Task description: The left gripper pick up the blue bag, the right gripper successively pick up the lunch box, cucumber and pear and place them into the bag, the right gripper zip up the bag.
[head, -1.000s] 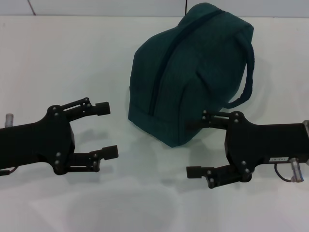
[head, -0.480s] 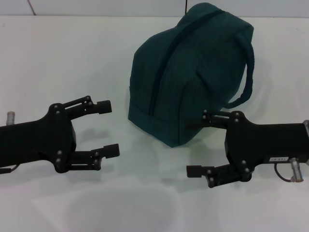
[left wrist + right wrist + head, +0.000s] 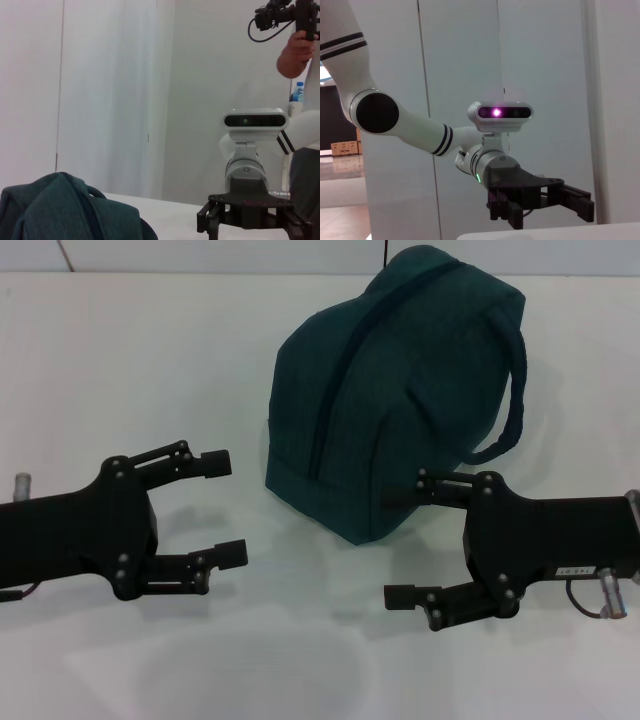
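The blue bag (image 3: 390, 400) sits between my spread-fingered left gripper (image 3: 222, 508) and right gripper (image 3: 402, 545), my upper right finger not touching it.

The blue bag (image 3: 390, 400) is dark teal all over, with a darker stripe down its zipper. Beside the bag, the left hand (image 3: 222, 508) and the right hand (image 3: 398, 545) are black. Under the bag, the surface (image 3: 130, 360) is plain white.
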Controlling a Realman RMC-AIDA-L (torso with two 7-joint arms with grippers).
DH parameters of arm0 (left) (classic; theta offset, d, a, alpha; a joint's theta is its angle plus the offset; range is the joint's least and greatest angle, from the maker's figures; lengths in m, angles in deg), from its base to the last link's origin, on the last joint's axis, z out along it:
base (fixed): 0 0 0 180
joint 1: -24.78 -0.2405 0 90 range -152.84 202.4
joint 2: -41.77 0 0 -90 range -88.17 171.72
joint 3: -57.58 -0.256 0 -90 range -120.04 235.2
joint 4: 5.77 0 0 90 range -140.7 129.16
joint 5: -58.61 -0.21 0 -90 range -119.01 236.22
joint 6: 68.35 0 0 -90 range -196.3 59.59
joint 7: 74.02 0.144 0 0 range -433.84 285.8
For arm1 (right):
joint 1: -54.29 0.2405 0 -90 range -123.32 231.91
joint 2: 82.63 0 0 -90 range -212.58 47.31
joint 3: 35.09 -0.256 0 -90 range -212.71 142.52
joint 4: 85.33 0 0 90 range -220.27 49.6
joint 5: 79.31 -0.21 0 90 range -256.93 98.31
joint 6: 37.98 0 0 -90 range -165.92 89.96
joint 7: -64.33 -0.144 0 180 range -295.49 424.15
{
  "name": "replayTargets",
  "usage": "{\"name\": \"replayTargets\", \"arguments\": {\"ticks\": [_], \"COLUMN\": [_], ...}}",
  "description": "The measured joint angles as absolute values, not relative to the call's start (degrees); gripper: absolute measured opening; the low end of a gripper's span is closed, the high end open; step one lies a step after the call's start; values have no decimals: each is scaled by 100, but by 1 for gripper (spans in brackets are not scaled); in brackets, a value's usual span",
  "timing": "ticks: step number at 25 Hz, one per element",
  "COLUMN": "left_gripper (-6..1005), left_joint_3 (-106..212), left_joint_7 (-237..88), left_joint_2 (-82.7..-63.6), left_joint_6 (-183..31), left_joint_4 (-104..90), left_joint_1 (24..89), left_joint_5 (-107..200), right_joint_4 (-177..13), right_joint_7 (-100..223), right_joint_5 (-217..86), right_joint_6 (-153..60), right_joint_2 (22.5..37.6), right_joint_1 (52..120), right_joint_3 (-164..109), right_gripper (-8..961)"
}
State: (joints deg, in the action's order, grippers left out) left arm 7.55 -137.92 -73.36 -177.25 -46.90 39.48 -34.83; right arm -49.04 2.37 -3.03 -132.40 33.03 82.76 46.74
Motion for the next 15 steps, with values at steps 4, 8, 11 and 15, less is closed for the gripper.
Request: {"name": "replayTargets", "arguments": {"ticks": [4, 8, 11, 15], "left_gripper": [887, 887, 887, 887], "left_joint_3": [765, 771, 774, 775], "left_joint_7": [-13792, -13792, -13792, -13792], "left_joint_2": [-7337, -7336, -7336, -7336], "left_joint_6": [-17725, -17725, -17725, -17722], "left_joint_4": [-4690, -4690, -4690, -4690], "left_joint_1": [3931, 3935, 3952, 3958], "left_joint_5": [-3505, -3514, -3517, -3518], "right_joint_4": [-4904, -4904, -4904, -4904], "right_joint_7": [237, 237, 232, 232], "right_joint_5": [-303, -303, -302, -302], "right_joint_6": [-13227, -13226, -13226, -13226], "right_joint_2": [3309, 3312, 3312, 3312], "right_joint_1": [8274, 8271, 8269, 8268], "right_joint_3": [4673, 4673, 4673, 4673], "right_gripper": [886, 886, 886, 886]}}
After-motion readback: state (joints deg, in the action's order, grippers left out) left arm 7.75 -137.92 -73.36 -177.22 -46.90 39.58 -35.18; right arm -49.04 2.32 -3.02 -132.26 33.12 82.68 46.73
